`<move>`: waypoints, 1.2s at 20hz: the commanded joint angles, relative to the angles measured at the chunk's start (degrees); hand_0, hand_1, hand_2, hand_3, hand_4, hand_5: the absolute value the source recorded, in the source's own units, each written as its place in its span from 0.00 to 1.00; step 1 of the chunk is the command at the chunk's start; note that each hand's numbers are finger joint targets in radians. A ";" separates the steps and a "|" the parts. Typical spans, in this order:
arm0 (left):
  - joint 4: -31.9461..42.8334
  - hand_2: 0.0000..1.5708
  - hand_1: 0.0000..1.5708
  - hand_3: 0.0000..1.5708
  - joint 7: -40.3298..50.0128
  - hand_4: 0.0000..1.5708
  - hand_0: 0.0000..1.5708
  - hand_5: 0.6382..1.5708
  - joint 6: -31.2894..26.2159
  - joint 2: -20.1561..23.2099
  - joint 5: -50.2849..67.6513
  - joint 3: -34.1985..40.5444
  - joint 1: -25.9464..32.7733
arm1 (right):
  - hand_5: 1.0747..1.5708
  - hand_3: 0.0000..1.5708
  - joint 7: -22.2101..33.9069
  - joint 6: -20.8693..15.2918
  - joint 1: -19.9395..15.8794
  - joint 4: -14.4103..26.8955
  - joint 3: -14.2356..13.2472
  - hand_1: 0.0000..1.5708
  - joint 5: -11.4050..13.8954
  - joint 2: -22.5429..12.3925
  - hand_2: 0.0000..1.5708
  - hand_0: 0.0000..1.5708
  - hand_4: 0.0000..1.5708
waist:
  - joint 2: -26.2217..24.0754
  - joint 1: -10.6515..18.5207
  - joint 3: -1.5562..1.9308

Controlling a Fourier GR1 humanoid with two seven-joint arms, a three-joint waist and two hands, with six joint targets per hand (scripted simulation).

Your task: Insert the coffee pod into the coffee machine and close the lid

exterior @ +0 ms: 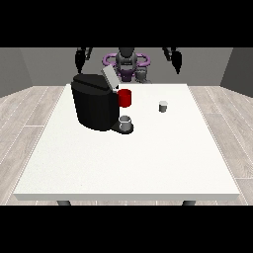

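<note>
Coffee pod upright on the white worktop, well below and inward of the robot hand at the view's right, untouched. Coffee machine with lid raised, below the robot hand at the view's left. Both raised, holding nothing; finger spread impossible to tell. Risks, judged: toppling the small pod on approach; clipping the red part or the cup under the spout.
</note>
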 commanded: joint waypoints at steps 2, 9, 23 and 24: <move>0.25 0.00 0.00 0.00 -2.71 0.17 0.00 1.00 -2.08 -1.54 2.36 -0.05 2.29 | 1.00 0.00 -0.03 0.56 1.81 0.62 0.49 0.00 0.34 0.14 0.00 0.00 0.08 | -0.44 0.16 1.81; 3.59 0.00 0.00 0.00 -10.03 0.20 0.00 1.00 -4.10 0.77 -2.68 -1.85 2.55 | 1.00 0.00 -4.29 -7.05 2.16 -0.55 0.05 0.00 -0.17 4.91 0.00 0.00 0.06 | -0.25 -3.22 1.81; 23.02 0.00 0.00 0.00 -3.15 0.00 0.00 1.00 -8.68 10.96 -4.12 6.73 -14.99 | 1.00 0.00 -3.30 -3.73 -2.16 -3.35 -0.24 0.00 -2.49 3.66 0.00 0.00 0.15 | 6.29 -8.53 1.80; 21.03 0.00 0.00 0.00 0.21 0.00 0.00 1.00 -8.01 11.32 -4.84 5.71 -17.84 | 1.00 0.00 -11.15 -3.12 -3.09 2.25 -0.74 0.00 -2.90 5.03 0.00 0.00 0.12 | 9.85 -8.47 1.84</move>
